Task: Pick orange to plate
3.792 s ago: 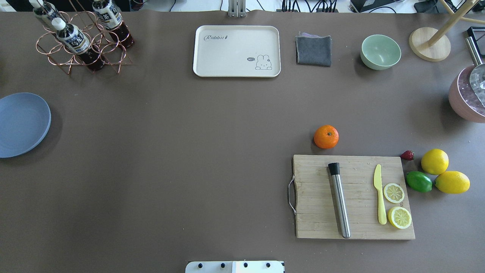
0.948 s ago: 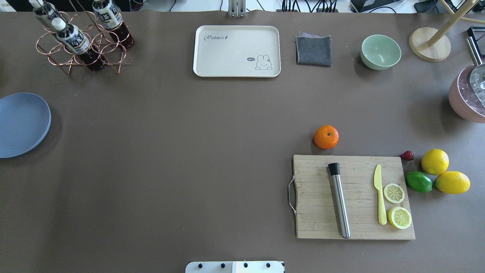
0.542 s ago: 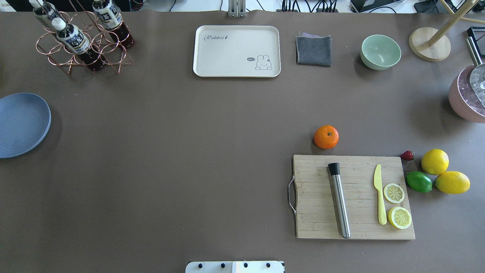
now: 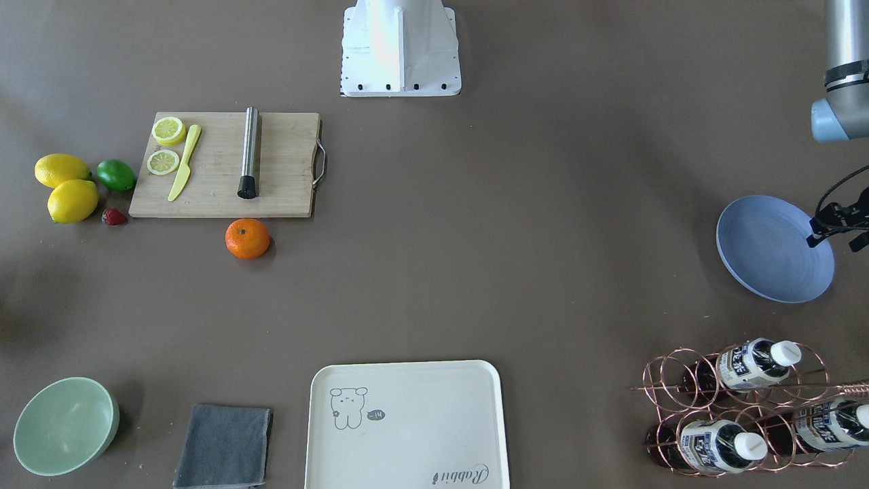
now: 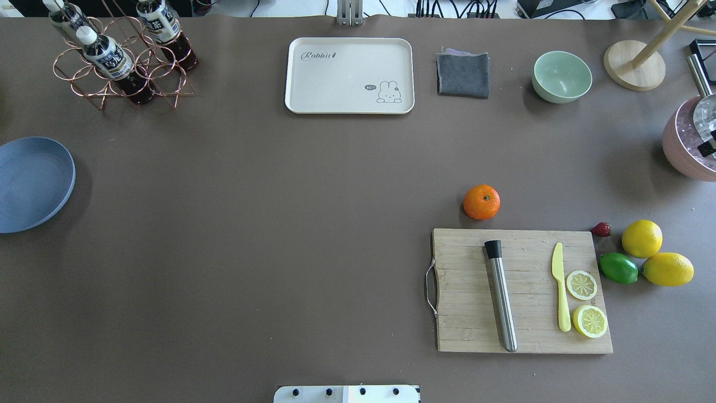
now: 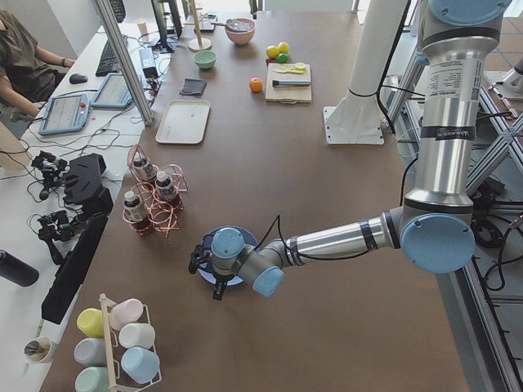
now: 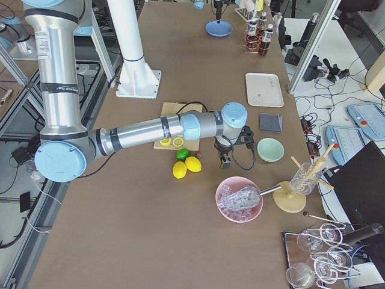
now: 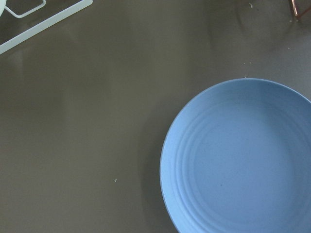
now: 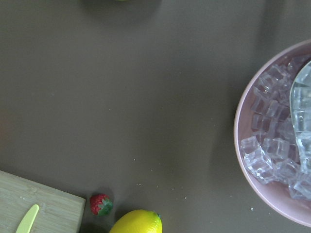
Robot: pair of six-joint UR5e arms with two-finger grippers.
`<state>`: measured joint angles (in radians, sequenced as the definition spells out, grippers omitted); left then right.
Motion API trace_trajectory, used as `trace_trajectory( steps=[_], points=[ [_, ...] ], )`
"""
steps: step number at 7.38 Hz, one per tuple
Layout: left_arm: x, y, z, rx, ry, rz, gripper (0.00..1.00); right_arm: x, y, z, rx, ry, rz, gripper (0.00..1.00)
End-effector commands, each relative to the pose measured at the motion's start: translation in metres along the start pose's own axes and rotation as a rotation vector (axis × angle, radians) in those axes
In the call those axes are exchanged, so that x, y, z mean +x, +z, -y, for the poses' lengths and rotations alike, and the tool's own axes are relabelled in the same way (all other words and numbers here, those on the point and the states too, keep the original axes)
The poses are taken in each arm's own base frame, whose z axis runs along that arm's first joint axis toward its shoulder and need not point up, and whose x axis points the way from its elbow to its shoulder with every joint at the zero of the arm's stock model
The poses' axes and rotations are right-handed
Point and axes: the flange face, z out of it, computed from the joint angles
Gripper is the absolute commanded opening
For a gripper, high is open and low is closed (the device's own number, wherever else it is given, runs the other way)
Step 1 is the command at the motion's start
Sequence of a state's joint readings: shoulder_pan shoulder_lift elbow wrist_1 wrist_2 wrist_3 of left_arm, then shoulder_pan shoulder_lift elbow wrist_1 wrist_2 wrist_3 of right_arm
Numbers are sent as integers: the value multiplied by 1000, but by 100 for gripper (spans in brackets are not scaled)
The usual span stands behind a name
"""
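Brown table [image 5: 279, 224], overhead view. The cutting board [image 5: 520, 291] lay lower right. The plate [image 5: 28, 184] sat at the left edge, mid-height, cut off by the frame. The orange [image 5: 481, 202] rested on bare table right of centre, just above the board's top edge and apart from it, so open for a top-down grasp.

The left gripper [image 4: 836, 221] hung over the plate's rim, the right gripper [image 7: 223, 161] over bare table near the lemons [image 7: 186, 166]. Both looked open, though how far, and whether the fingers were moving, could not be told for either; neither held anything.

Judgement: pick not begun. The right arm [image 7: 138, 133] is nearer the fruit, and plate and orange are well apart.
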<state>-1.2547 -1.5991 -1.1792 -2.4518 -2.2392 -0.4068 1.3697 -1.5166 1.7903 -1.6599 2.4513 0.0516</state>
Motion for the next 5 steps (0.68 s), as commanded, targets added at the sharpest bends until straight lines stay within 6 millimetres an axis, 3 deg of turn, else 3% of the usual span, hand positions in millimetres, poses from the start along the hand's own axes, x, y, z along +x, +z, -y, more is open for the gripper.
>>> trace_trajectory(
  steps=[1,3,4,5],
  points=[
    [0,3,0,-2,2,0,57,-53,5,26,-2,34,12,100],
    [-2,4,-2,-7,-1,0,31,-93,13,36,-13,48,26,100],
    [-4,5,-4,-9,-5,2,3,-103,14,41,-14,46,29,100],
    [-2,4,-2,-7,-20,0,0,-113,17,41,-18,31,35,100]
  ],
)
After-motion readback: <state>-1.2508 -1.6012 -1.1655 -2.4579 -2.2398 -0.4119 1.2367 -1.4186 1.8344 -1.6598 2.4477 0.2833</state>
